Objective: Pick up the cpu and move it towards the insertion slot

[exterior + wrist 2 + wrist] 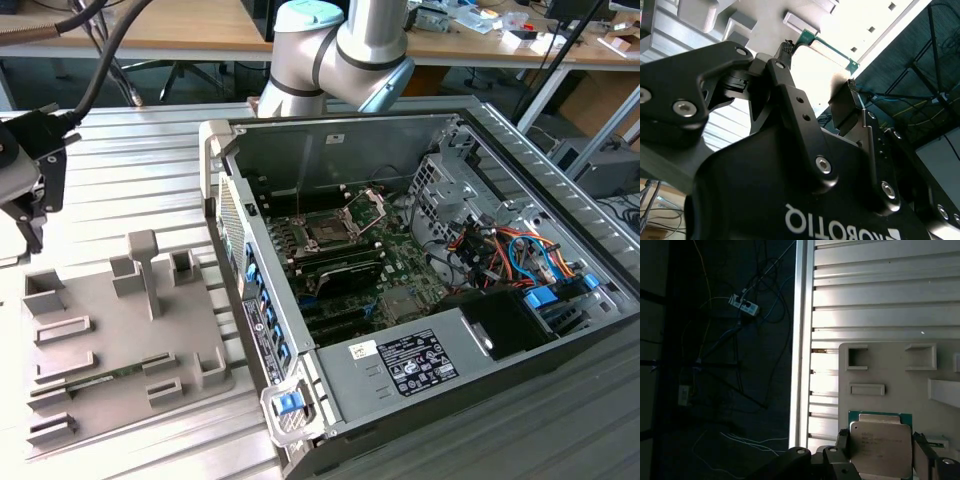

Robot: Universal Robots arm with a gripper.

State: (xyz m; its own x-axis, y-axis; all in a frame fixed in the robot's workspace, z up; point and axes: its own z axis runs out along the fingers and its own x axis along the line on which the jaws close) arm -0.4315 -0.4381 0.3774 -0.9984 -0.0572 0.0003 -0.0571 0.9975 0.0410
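Ribbed silver counter [150,190]. Grey tray [110,340] sat flat on it at the exterior view's left; open computer case [300,150] lay on its side just beside the tray, toward the exterior view's right.

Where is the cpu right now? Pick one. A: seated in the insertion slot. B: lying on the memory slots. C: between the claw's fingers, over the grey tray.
C: the first wrist view shows the cpu between the fingers of the claw, above the grey tray; the insertion slot lies apart in the case.
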